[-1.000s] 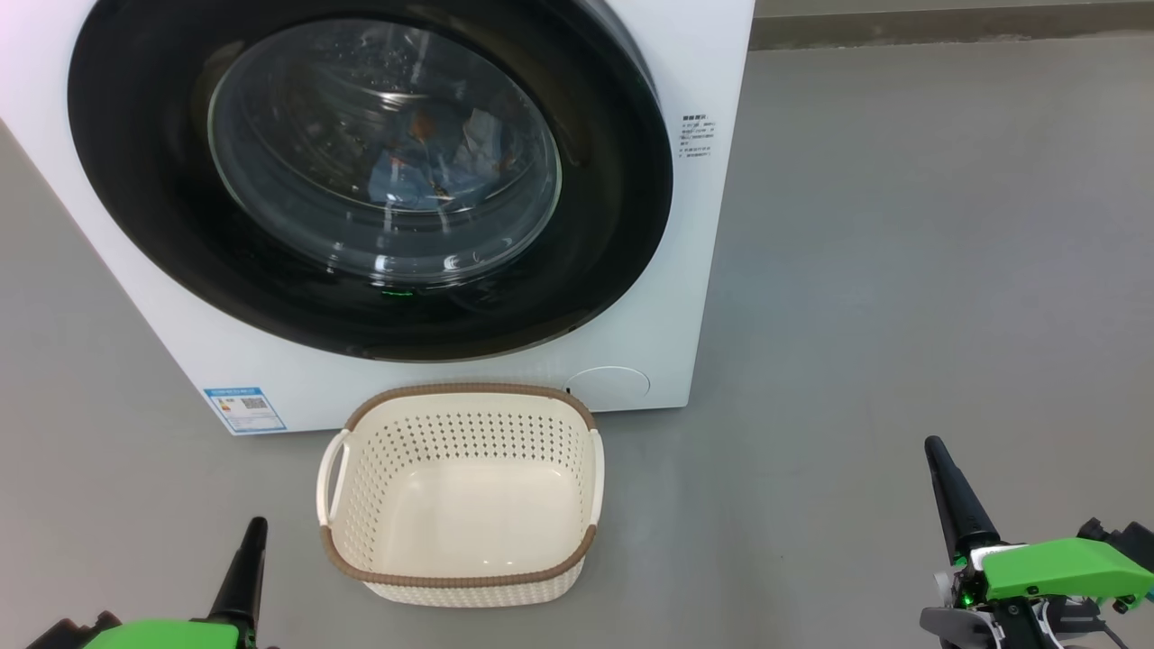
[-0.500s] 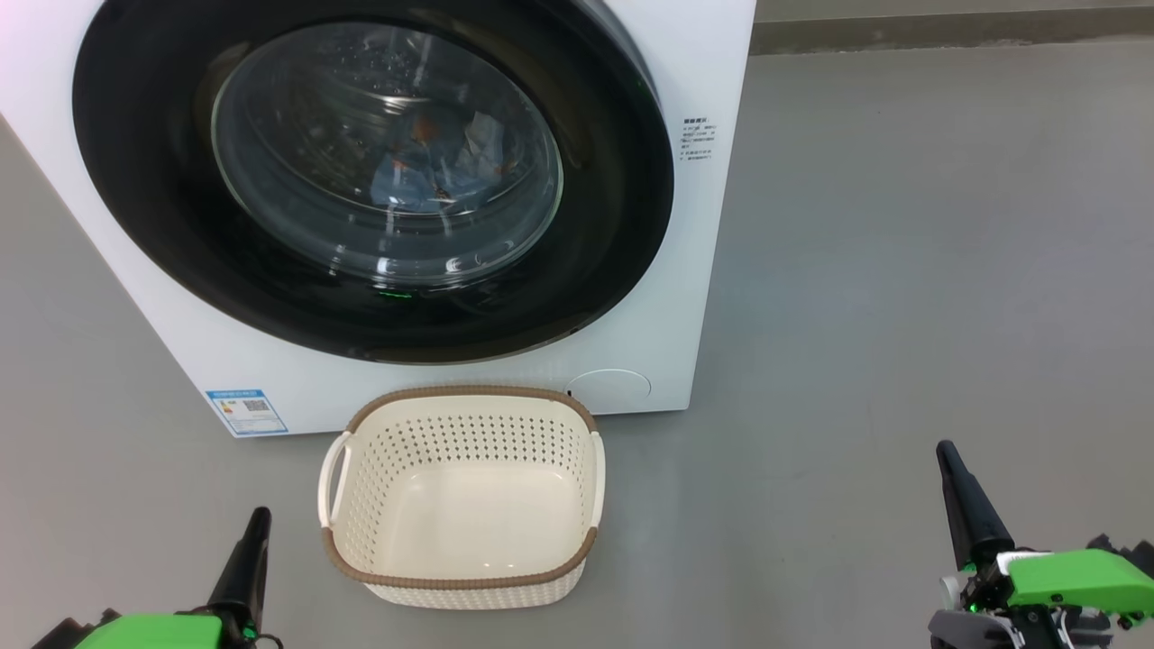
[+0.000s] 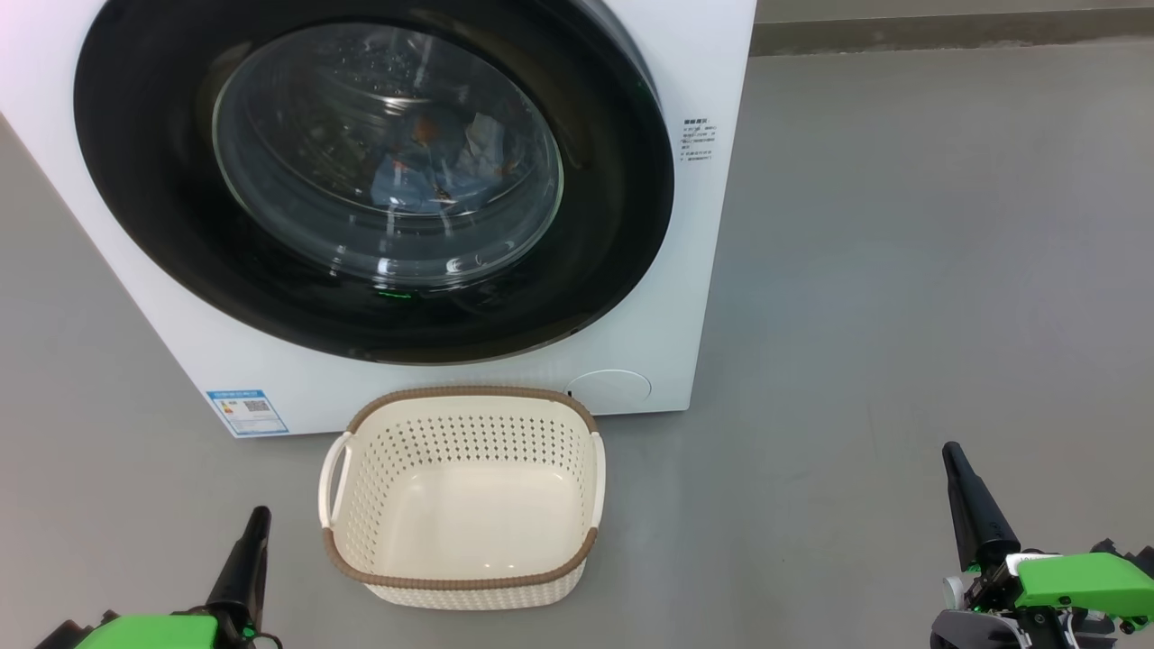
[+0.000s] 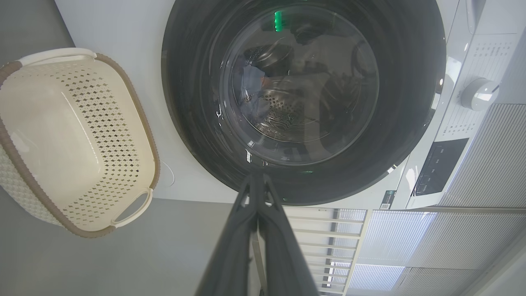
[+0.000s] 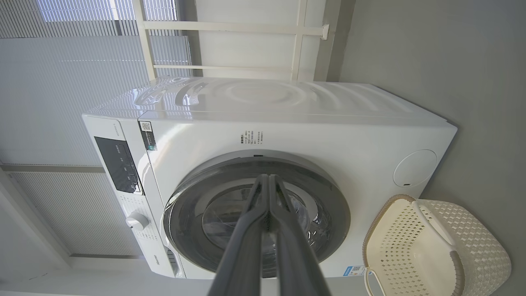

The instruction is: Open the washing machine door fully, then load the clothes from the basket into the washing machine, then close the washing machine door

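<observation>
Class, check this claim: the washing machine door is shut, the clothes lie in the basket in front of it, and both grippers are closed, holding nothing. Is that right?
No. The basket is empty; the clothes lie inside the washing machine, behind the glass of the shut washing machine door, as the head view shows. The left gripper and right gripper are closed, holding nothing.

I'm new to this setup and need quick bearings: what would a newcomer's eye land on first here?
The washing machine door, a glossy black ring around bulging glass, dominates the upper left of the head view. It looks shut, with blue clothes behind the glass. In front of the washing machine, the cream basket sits empty on the grey floor. The left gripper and right gripper sit at the bottom corners, jaws shut.
</observation>
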Robot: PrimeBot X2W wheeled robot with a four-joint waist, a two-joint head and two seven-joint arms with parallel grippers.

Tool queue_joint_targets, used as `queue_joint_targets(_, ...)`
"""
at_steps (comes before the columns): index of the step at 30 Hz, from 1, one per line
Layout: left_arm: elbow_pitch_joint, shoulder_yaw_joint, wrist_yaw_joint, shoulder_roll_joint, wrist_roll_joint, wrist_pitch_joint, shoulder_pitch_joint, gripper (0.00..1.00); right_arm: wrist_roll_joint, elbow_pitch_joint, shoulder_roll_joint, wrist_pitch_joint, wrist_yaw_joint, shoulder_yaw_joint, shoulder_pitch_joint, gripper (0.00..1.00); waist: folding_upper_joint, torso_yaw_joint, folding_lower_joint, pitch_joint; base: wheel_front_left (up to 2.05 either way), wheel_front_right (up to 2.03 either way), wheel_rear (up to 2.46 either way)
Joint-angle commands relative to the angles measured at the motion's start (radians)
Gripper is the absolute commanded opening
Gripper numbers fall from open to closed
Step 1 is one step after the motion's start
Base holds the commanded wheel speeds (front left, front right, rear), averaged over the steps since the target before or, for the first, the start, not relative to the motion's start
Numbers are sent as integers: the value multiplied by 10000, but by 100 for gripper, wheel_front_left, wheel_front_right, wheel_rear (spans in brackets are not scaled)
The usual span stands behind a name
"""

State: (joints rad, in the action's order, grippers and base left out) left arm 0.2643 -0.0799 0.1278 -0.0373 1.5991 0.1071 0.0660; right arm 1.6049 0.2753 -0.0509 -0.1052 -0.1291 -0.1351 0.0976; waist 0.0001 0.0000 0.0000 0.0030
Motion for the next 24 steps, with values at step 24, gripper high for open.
queue_joint_targets(24,-190,-351,29,-130,85,70,422,0,41,-305,-5,-76,-16,218,102,0,-1,0,0,0,0,0,0)
